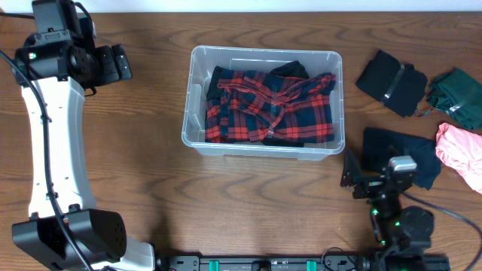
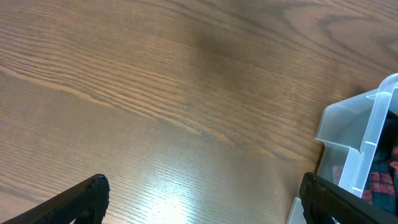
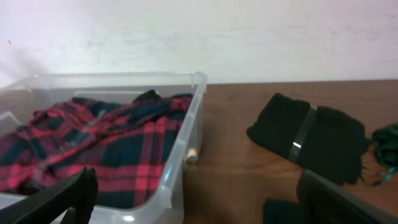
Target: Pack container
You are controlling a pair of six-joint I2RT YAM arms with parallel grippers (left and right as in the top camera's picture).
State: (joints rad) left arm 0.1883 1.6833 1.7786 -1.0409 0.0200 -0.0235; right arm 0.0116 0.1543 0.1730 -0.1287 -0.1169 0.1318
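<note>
One view, overhead, shows pink cloth (image 1: pixel 461 154); wrist views show container (image 3: pixel 189 118).

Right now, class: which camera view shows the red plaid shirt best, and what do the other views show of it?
The overhead view: the plaid shirt lies in full view inside the container. The right wrist view shows it side-on, partly behind the container's clear wall. The left wrist view catches only a sliver.
</note>
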